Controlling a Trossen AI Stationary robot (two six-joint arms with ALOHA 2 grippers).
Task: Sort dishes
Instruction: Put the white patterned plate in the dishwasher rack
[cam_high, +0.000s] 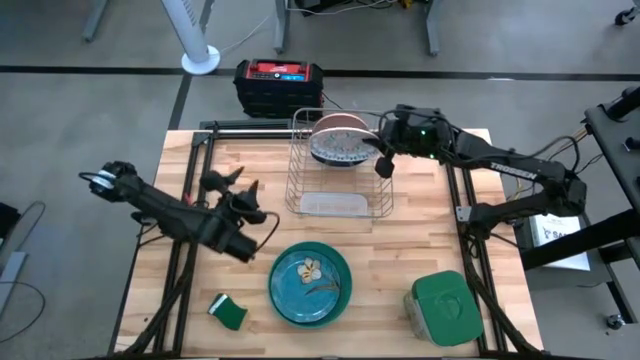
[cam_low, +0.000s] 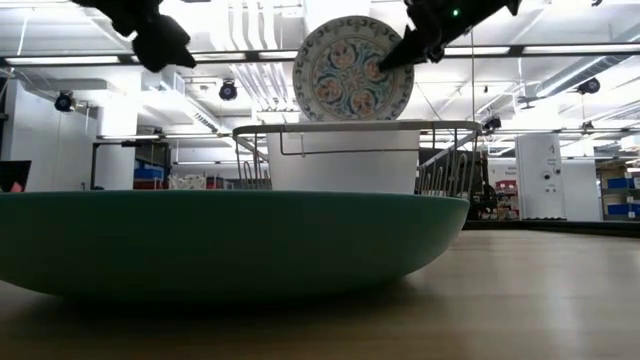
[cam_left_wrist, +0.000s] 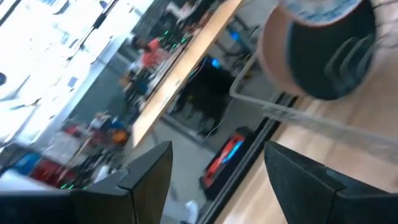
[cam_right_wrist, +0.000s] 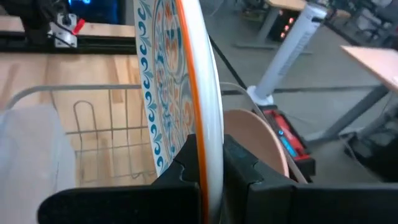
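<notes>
The white plate with blue-red ornament (cam_low: 352, 70) hangs upright over the wire dish rack (cam_high: 340, 190), with my right gripper (cam_high: 383, 160) shut on it. Behind it in the rack stand the salmon-pink plate (cam_high: 340, 124) and a dark plate (cam_left_wrist: 339, 56). The bright teal-green plate (cam_high: 310, 283) lies flat on the table, near the front edge. My left gripper (cam_high: 238, 188) hovers open above the table left of the rack, touching nothing. My right gripper (cam_right_wrist: 210, 152) pinches the ornamented plate's rim (cam_right_wrist: 202, 124) on its right side between the two fingers, one on each face. The fingers come slanting down from the table's right. The plate hangs upright; its lower edge is just above the rack, not resting in it.
A square green-lidded container (cam_high: 445, 305) sits at the near right corner and a small green sponge (cam_high: 230, 312) at the near left. A white tray (cam_high: 335, 205) lies in the rack's front part. A red-and-black box (cam_high: 278, 85) stands beyond the far edge.
</notes>
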